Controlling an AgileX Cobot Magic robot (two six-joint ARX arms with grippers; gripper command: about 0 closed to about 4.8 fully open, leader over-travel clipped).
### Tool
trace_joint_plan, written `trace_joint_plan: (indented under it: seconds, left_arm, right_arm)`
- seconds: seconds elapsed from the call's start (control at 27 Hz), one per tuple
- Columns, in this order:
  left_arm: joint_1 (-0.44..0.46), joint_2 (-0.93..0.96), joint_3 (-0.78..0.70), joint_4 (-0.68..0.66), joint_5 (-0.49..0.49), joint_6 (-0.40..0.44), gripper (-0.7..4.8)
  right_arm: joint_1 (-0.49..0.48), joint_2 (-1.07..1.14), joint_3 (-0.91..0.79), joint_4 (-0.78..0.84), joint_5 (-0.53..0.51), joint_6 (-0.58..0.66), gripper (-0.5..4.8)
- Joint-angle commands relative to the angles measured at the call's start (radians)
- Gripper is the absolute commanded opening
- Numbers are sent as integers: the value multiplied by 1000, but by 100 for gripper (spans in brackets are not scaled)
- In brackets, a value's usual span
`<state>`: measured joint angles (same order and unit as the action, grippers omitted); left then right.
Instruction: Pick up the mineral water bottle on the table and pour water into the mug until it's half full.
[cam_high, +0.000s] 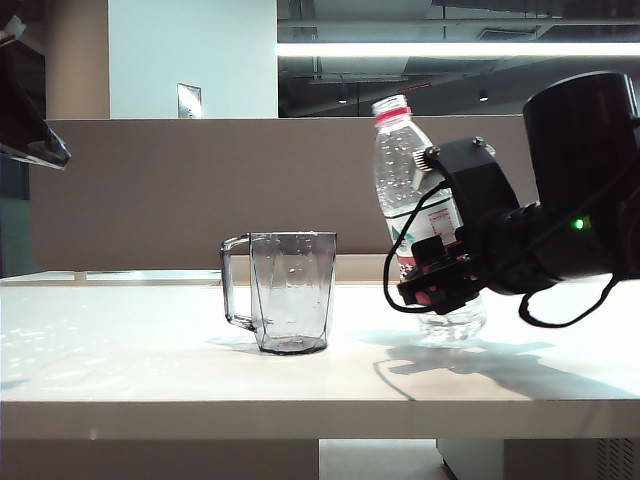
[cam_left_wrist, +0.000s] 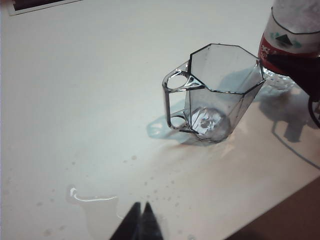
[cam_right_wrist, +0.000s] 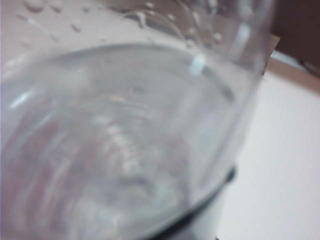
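The tall clear plastic mineral water bottle with red neck ring and red-and-white label stands slightly tilted on the wide white worktop, just beside the smoky-grey faceted transparent mug, which looks empty. The right hand is clamped on the bottle low on its body. The left hand hovers near the worktop's front edge, its fingers pressed together, holding nothing.

Risks, as I judge them: the low grip on a top-heavy bottle could let it swing or slip when lifted, and thin plastic squeezed hard may spurt. A puddle and droplets already wet the glossy worktop. Behind stand a brown partition and a ceiling strip light.
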<state>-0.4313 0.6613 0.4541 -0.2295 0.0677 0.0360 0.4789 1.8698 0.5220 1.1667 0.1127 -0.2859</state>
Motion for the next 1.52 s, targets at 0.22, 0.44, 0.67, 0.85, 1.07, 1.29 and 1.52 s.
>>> trace_joint_plan:
  seconds: [0.22, 0.44, 0.67, 0.85, 1.07, 1.29, 1.52]
  left_arm:
    - [0, -2, 7, 6, -1, 1, -1]
    - [0, -2, 7, 6, 0, 1, -1]
    - [0, -2, 7, 6, 0, 1, -1]
    - [0, -2, 7, 6, 0, 1, -1]
    - [0, -2, 7, 6, 0, 1, -1]
    - [0, -2, 7, 6, 0, 1, -1]
    - [0, -2, 7, 6, 0, 1, -1]
  right_arm:
    - [-1, -53, 82, -170, 121, -396, 210]
    - [-1, -53, 124, -177, 208, -661, 210]
    - [-1, -55, 141, -150, 252, -799, 210]
    - [-1, -55, 145, -73, 253, -945, 210]
    - [-1, -67, 154, -4, 282, -1061, 210]
    - [-1, -93, 154, 20, 282, -1134, 210]
    - [-1, -93, 154, 20, 282, -1192, 210]
